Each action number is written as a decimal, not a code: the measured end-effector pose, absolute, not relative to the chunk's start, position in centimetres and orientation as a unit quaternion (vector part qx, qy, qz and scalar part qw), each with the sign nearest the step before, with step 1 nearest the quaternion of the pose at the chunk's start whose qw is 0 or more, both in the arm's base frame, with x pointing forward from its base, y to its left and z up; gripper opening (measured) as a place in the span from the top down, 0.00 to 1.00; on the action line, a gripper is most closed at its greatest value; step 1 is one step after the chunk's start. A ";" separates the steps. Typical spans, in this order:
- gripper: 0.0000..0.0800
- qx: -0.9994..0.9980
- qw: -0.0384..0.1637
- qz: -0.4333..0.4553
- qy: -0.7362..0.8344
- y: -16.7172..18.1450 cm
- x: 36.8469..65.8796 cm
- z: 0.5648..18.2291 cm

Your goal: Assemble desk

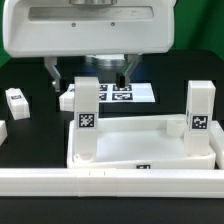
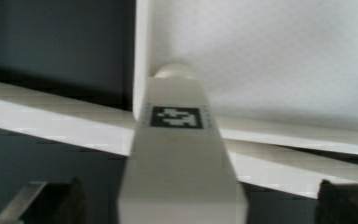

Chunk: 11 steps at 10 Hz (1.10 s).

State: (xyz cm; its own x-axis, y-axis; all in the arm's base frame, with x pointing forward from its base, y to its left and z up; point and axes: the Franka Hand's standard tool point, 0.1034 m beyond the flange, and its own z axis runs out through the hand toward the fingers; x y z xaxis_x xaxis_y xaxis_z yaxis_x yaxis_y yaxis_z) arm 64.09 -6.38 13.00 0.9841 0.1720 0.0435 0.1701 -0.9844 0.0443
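Observation:
The desk's white tray-like tabletop (image 1: pixel 150 142) lies upside down on the black table, and two tagged white legs stand upright in it. One leg (image 1: pixel 87 108) is at the corner on the exterior view's left, the other leg (image 1: pixel 200 112) at the right corner. My gripper (image 1: pixel 88 80) hangs open over the top of the left leg, one dark finger on either side. In the wrist view that leg (image 2: pixel 176 150) runs between the fingers (image 2: pixel 345 203) with a gap on each side, down to the tabletop (image 2: pixel 282 60). Nothing is gripped.
The marker board (image 1: pixel 140 94) lies behind the tabletop. A small white block with dark marks (image 1: pixel 17 99) sits at the exterior view's left, another white piece (image 1: pixel 3 131) at the far left edge. A long white rail (image 1: pixel 110 181) runs along the front.

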 end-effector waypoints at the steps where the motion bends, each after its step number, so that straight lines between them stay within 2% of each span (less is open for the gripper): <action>1: 0.19 0.996 0.020 0.023 0.084 -6.7 64.0 12.9; 3: 0.19 0.996 0.020 0.021 0.082 -6.9 63.9 12.7; 4: 0.34 0.996 0.020 0.021 0.083 -6.7 63.9 12.7; 5: 0.34 0.996 0.019 0.021 0.083 -6.6 63.9 12.7; 6: 0.52 0.996 0.019 0.021 0.083 -6.6 63.9 12.7; 7: 0.64 0.996 0.019 0.021 0.080 -6.6 63.9 12.7; 9: 0.64 0.997 0.019 0.021 0.071 -6.6 63.9 12.7; 11: 0.64 1.000 0.010 0.024 -0.004 -6.7 63.8 12.7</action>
State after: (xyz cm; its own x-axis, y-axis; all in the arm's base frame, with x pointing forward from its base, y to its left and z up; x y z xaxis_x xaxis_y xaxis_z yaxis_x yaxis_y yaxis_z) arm 63.85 -6.74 12.71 0.9988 -0.0080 0.0474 -0.0090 -0.9997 0.0207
